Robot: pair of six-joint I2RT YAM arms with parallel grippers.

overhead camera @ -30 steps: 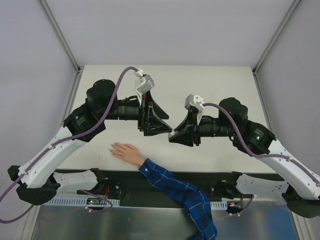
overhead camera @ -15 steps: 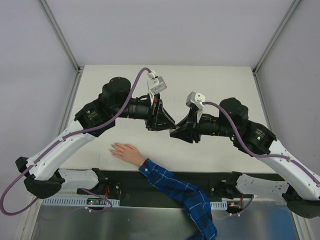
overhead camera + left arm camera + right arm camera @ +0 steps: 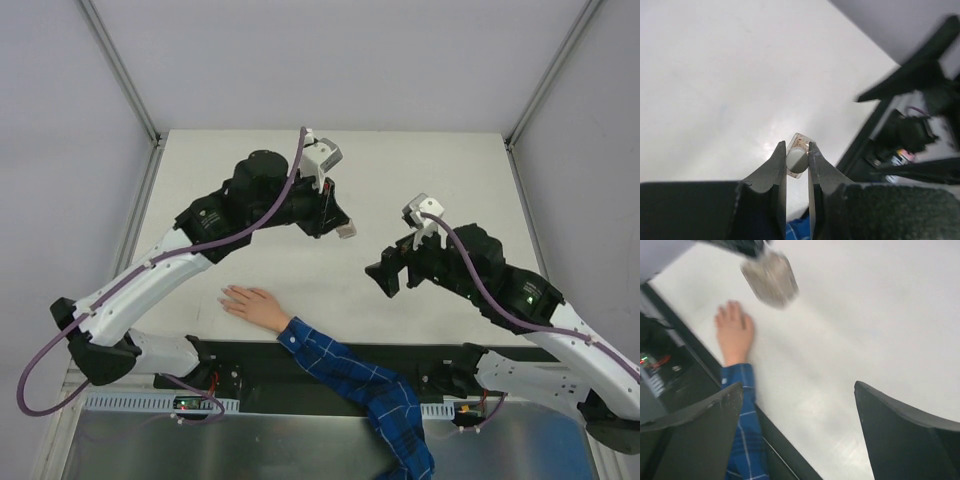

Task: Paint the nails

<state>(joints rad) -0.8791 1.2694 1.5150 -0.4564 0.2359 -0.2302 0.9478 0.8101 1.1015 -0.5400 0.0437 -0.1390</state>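
L gripper (image 3: 796, 149) clamps small clear white-capped bottle (image 3: 796, 160); R gripper (image 3: 799, 405) jaws spread wide; pale blue-plaid-sleeved hand (image 3: 252, 304) flat on white table (image 3: 450, 170).

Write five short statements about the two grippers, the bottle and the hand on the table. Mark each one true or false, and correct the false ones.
1. The left gripper is shut on the small clear bottle. True.
2. The right gripper holds a brush. False: its jaws stand wide apart with nothing between them.
3. The hand lies flat on the table, near its front edge. True.
4. The sleeve is plain red. False: the sleeve is blue plaid.
5. The bottle rests on the hand. False: it sits between the left jaws, well apart from the hand.
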